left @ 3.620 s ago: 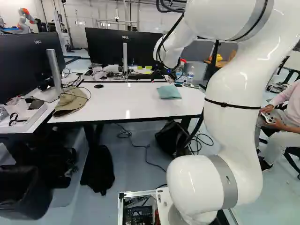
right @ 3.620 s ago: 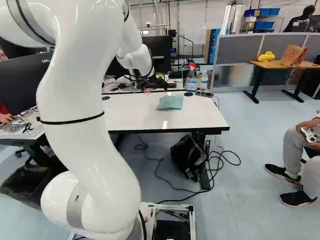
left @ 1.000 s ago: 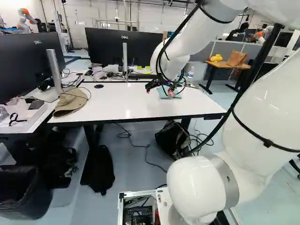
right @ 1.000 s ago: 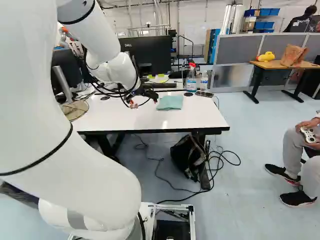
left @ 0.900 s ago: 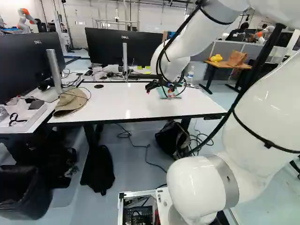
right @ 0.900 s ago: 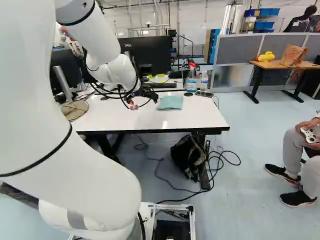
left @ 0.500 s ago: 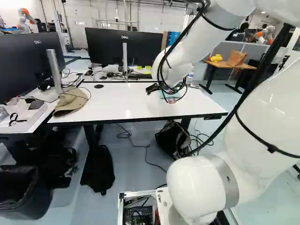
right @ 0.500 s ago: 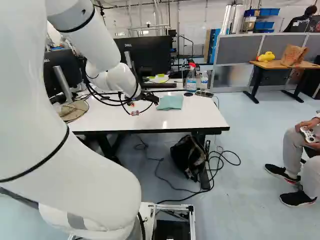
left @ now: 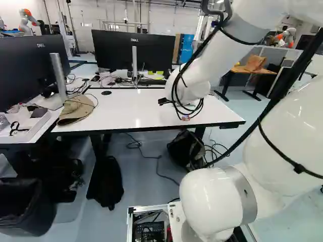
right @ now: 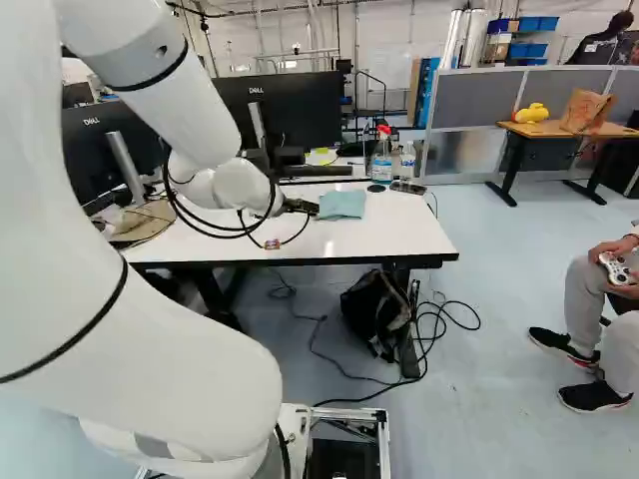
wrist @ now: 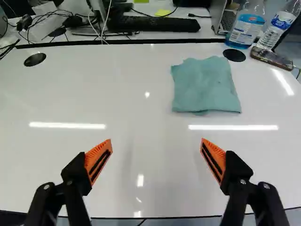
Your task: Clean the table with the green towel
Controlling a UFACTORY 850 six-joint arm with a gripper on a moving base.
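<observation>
The big white worktop (wrist: 94, 94) held the folded green towel (wrist: 205, 84), flat near its far side. The claw (wrist: 156, 155) hung spread wide, holding nothing, well short of it. Grabbing it likely meant reaching forward and lower.

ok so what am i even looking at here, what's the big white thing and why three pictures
The big white thing is a robot arm on a rolling base. Two pictures come from cameras on that base, one left and one right of the arm, looking past it at a white table. The third comes from a camera on the arm's wrist, looking along its gripper; the orange-tipped fingers stand wide apart, holding nothing. On the table ahead of the gripper lies a folded green towel. Beyond it stand two bottles and a keyboard; a tan hat lies farther along.
</observation>
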